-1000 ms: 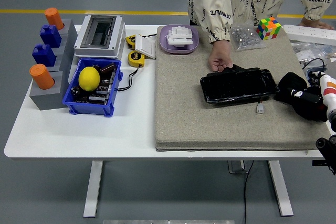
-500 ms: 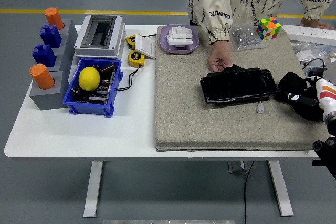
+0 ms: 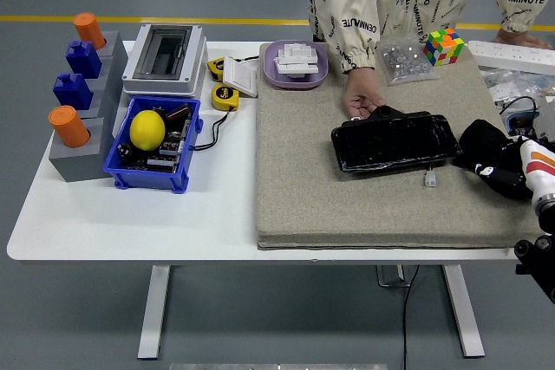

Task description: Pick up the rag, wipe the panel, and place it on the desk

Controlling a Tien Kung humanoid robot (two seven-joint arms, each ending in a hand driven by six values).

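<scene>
From where I'm sitting this one has barely started. The rag, a crumpled black bundle, lies on the felt mat at the right side, just right of the black panel and not lifted yet. My right hand is at the rag, touching its near-right part, but it's black on black, so I honestly can't tell whether the fingers have closed on it. The left arm isn't in shot at all. A person's hand rests on the panel's far-left corner, steadying it I guess. Still to do: the pickup, the wipe, then setting the rag down on the desk.
</scene>
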